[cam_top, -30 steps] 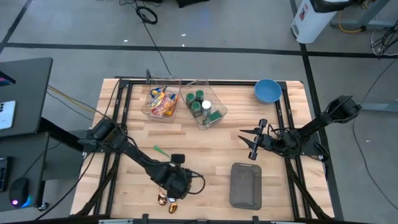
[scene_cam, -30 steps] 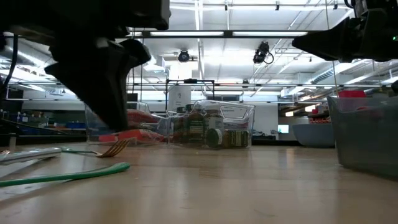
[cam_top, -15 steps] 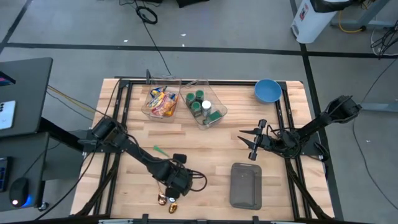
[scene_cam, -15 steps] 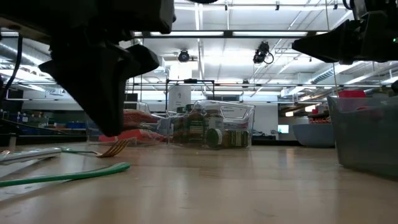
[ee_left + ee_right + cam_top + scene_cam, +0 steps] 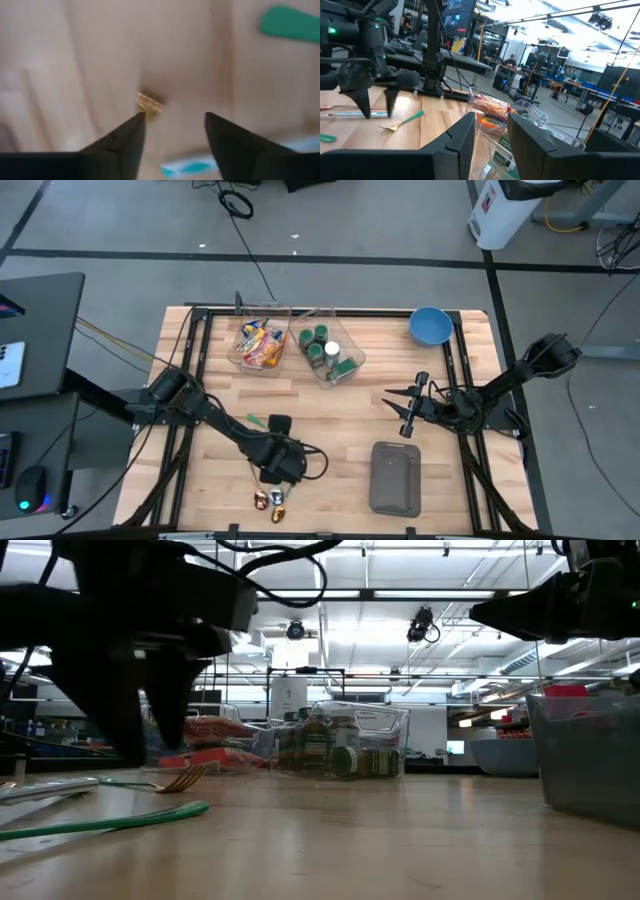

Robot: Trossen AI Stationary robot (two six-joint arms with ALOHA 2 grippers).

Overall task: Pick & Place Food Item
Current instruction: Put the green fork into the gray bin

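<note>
The left gripper (image 5: 277, 476) hangs low over the near edge of the wooden tabletop (image 5: 330, 405), well to the near-left of the grey lidded container (image 5: 395, 478). Its 2 fingers (image 5: 125, 142) stand apart with nothing between them. In the left wrist view, the gold tines of a fork lie on the wood just ahead of the fingertips, closer to one finger than the other and touching neither. From above, 3 small shiny pieces (image 5: 269, 499) lie on the tabletop just nearer the edge than the gripper, left of the grey container. A green utensil (image 5: 257, 420) lies beside the left arm, farther from the edge. At the far side, up and left of the grey container, 2 clear bins sit side by side: one with colourful snack packets (image 5: 259, 344), the other with green-lidded cups (image 5: 328, 350). A blue bowl (image 5: 430, 326) sits at the far right corner. The right gripper (image 5: 403, 412) hovers above the tabletop beyond the grey container, its 2 fingers (image 5: 457, 140) partly spread and holding nothing.
</note>
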